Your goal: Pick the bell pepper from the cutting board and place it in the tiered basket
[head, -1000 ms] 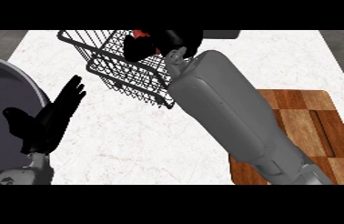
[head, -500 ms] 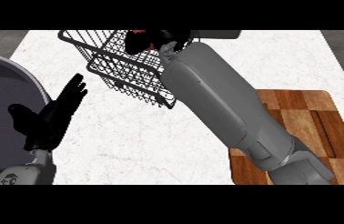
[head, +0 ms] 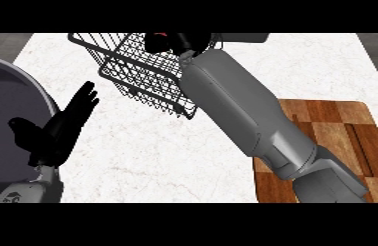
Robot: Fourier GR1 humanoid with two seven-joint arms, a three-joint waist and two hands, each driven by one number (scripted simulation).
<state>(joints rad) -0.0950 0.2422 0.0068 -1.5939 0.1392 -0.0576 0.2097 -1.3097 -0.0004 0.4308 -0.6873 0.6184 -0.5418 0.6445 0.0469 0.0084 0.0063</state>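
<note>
Counter (head: 184,155): a pale marbled top runs under everything, from my left side across to the board on my right.
My right forearm (head: 251,120): the grey arm rises from the lower right corner and slants up and to the left, crossing the board's near corner and ending over the basket's upper right part.
Cutting board (head: 332,125): brown wood in blocks, lying flat at the right edge of the counter; my forearm covers its left side, and the part I can see has nothing on it.
Tiered basket (head: 140,70): black wire, seen from above and tilted in my view, standing on the counter toward the far edge, left of my right arm.
My left hand (head: 63,125): black, held flat with fingers straight and pointing up and right, resting at the left edge beside a dark rounded shape; it holds nothing and touches nothing I can make out.
My right hand (head: 181,40): black, over the basket's far right corner, fingers curled around something red; most of the hand is dark against the wire.
Bell pepper (head: 159,36): only a small red patch shows, at the left of my right hand, above the basket's wires; whether it rests on the wire I cannot tell.
</note>
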